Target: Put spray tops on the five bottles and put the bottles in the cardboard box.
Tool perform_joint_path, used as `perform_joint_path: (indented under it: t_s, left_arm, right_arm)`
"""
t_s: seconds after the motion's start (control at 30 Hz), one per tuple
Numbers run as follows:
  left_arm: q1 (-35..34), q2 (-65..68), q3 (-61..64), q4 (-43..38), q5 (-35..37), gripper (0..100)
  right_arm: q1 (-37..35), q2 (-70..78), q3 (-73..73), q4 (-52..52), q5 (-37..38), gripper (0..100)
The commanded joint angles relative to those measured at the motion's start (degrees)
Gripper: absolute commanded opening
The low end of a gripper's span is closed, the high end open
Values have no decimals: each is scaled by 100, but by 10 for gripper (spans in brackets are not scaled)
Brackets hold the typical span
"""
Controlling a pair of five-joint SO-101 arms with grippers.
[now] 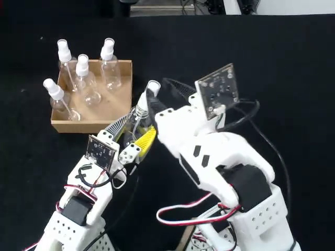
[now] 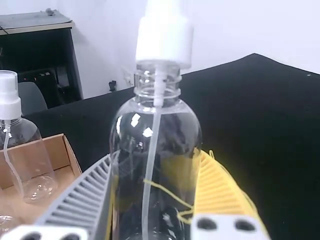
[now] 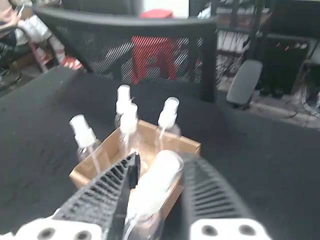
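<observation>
A clear bottle (image 1: 137,116) (image 2: 155,130) stands just outside the near right corner of the cardboard box (image 1: 89,125), with my left gripper (image 1: 137,125) (image 2: 156,165) shut on its body between a grey and a yellow finger. Its white spray top (image 1: 153,87) (image 2: 165,40) (image 3: 159,175) sits high over the neck. The threads are bare and the tube hangs down inside. My right gripper (image 1: 155,97) (image 3: 160,160) comes at the top from above and is closing on it, a black finger on each side. Several capped bottles (image 1: 84,78) stand in the box.
The box (image 3: 187,146) (image 2: 55,150) lies at the far left of the black table (image 1: 272,63). The right arm's white body (image 1: 225,162) fills the near middle, with cables (image 1: 178,214) hanging below it. An office chair (image 3: 125,30) stands beyond the far edge.
</observation>
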Motion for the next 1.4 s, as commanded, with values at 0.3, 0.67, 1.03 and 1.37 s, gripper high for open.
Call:
perform_joint_path:
  t_s: [0.3, 0.67, 1.03, 1.37]
  left_arm:
    - [-48, -88, 127, -97, 88, 30]
    - [-48, -88, 127, -88, 88, 30]
    - [-48, -88, 127, -88, 88, 30]
    - [-31, -88, 127, -88, 88, 30]
  right_arm:
    - [756, 233, 804, -1574, -9, 10]
    - [-334, -338, 1051, -958, 44, 11]
    - [-334, -391, 1648, -1547, 44, 11]
    - [-360, -382, 1886, -1723, 44, 11]
